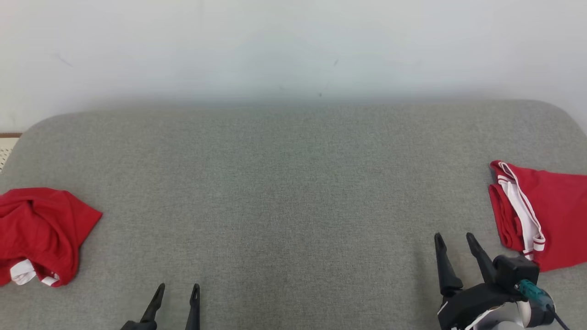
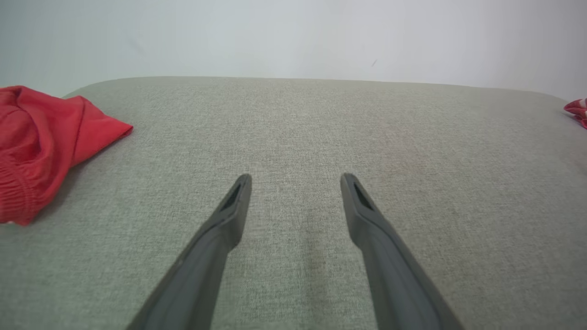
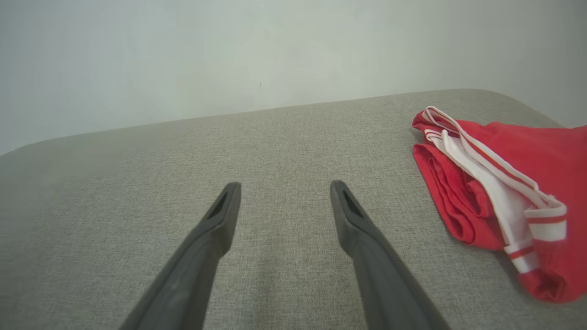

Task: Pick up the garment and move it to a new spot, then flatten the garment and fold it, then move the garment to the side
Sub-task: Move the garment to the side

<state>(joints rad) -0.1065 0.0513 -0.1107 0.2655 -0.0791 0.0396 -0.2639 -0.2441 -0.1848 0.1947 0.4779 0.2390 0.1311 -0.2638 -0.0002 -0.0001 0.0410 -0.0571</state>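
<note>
A crumpled red fabric garment [image 1: 41, 233] lies bunched in a loose heap at the left edge of the grey fabric-covered table [image 1: 293, 183], with a bit of white trim showing at its near side. A second red fabric garment with white striped bands [image 1: 545, 211] lies folded flat at the right edge, its banded side turned toward the table's middle. The two lie well apart.

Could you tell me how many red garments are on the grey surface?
2. One crumpled garment at the left edge, one folded garment with white stripes at the right edge; more may lie offscreen.
</note>
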